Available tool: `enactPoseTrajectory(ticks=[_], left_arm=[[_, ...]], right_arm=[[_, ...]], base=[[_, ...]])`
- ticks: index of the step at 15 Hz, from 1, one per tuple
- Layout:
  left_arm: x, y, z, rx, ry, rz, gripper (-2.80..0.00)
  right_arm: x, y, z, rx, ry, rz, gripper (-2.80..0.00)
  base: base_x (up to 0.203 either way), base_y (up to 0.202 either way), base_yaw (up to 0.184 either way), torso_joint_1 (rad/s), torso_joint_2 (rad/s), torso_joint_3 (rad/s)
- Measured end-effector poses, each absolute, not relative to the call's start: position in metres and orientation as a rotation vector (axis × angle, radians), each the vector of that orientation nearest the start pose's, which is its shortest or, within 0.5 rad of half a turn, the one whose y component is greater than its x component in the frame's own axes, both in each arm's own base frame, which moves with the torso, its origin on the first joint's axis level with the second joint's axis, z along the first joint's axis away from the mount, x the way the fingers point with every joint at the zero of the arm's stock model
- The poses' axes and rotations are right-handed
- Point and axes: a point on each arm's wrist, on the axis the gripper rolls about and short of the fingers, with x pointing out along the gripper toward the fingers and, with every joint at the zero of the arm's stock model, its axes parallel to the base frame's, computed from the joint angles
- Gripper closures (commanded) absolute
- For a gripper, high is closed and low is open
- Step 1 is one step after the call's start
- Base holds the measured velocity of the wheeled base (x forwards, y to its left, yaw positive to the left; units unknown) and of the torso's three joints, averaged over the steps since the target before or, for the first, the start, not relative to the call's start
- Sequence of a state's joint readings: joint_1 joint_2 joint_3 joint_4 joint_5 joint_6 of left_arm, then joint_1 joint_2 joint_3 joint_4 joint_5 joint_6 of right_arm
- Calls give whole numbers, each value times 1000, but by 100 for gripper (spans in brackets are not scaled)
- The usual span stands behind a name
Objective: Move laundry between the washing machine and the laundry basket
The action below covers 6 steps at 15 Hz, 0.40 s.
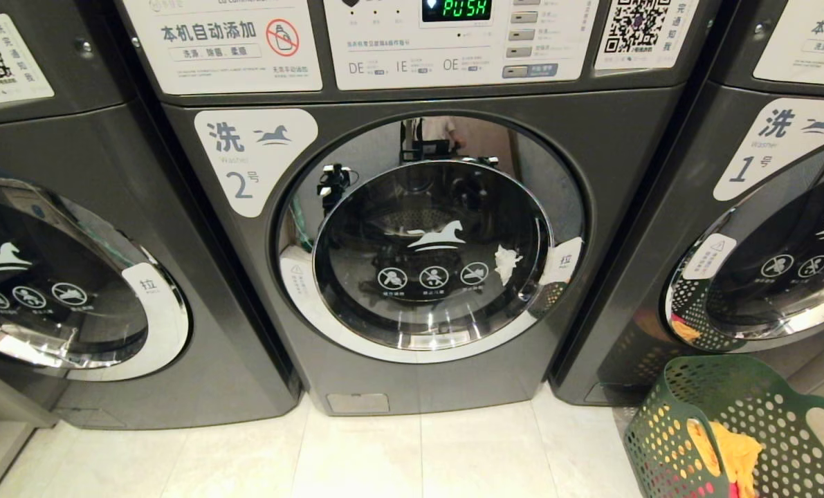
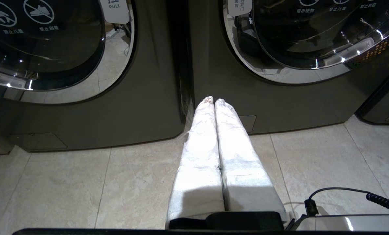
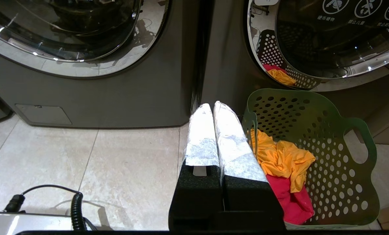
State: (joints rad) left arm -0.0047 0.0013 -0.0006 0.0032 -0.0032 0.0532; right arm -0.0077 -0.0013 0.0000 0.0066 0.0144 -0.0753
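Note:
The washing machine (image 1: 412, 377) labelled 2 stands straight ahead with its round glass door (image 1: 432, 256) closed. The green laundry basket (image 1: 764, 394) sits on the floor at the lower right, in front of machine 1. Laundry lies inside it: a mustard-yellow garment (image 3: 279, 156) on top of a red-pink one (image 3: 290, 200). My right gripper (image 3: 213, 105) is shut and empty, held level, pointing towards the gap between machines 2 and 1. My left gripper (image 2: 214, 99) is also shut and empty, pointing at the foot of machine 2 (image 2: 279, 104). Neither gripper shows in the head view.
A like machine labelled 1 (image 1: 751, 207) stands to the right and another (image 1: 107, 277) to the left, both doors closed. Pale floor tiles (image 1: 384, 456) stretch in front. Coiled black cables (image 2: 383, 202) (image 3: 76, 209) lie near each wrist.

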Motion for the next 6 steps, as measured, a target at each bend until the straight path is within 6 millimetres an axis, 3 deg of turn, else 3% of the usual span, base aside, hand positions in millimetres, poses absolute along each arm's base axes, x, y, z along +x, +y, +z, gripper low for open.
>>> enactPoseTrajectory(ticks=[6], left_arm=[[-23,0,76,35,2,-5,0]], right_arm=[[-23,1,75,-101,5,11,0]], base=[[0,0,0,0,0,0]])
